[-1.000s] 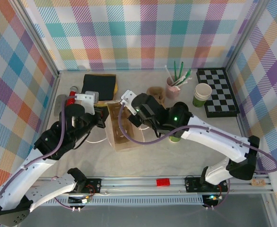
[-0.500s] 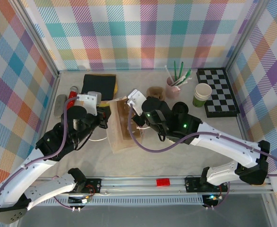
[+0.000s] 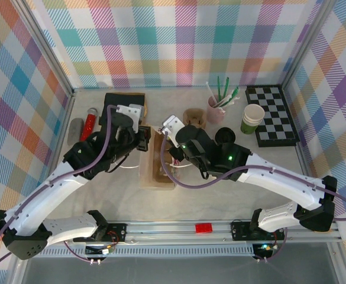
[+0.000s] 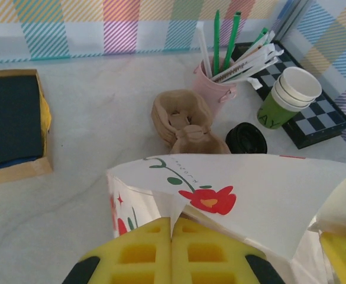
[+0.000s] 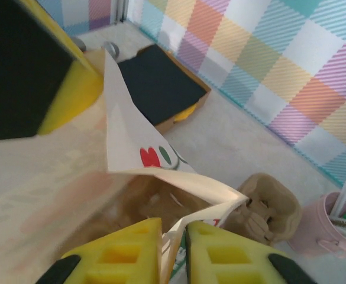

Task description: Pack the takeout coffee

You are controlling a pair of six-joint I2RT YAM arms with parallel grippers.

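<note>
Left arm is forward now. A second ago its wrist was beside the red tube (image 3: pixel 89 123); now it reaches past, and the tube lies in the open. The left gripper (image 4: pixel 171 229) has its yellow pads pressed tight together on the rim of the white paper bag (image 4: pixel 249 189), just under the printed red flower.

Across the mouth, the right gripper (image 5: pixel 173 232) is still at the bag's right rim. Its pads stand a narrow gap apart with a fold of the rim in that gap. Whether they pinch it I cannot tell. The bag stands straighter than a second ago and its mouth looks narrower.

And the takeout coffee? It is in neither gripper. A second ago a green side peeked out from under the right forearm, on the table right of the bag, and the arm covers that spot now. Just behind that wrist sits a round black lid (image 3: pixel 225 136), near the pulp cup carrier (image 4: pixel 181 121). The arm and the bag's rim hide whatever is under the lid, so I cannot tell if a cup stands there. The pink cup of straws (image 4: pixel 217 83) and the stacked green cups (image 4: pixel 288 97) have not moved.
</note>
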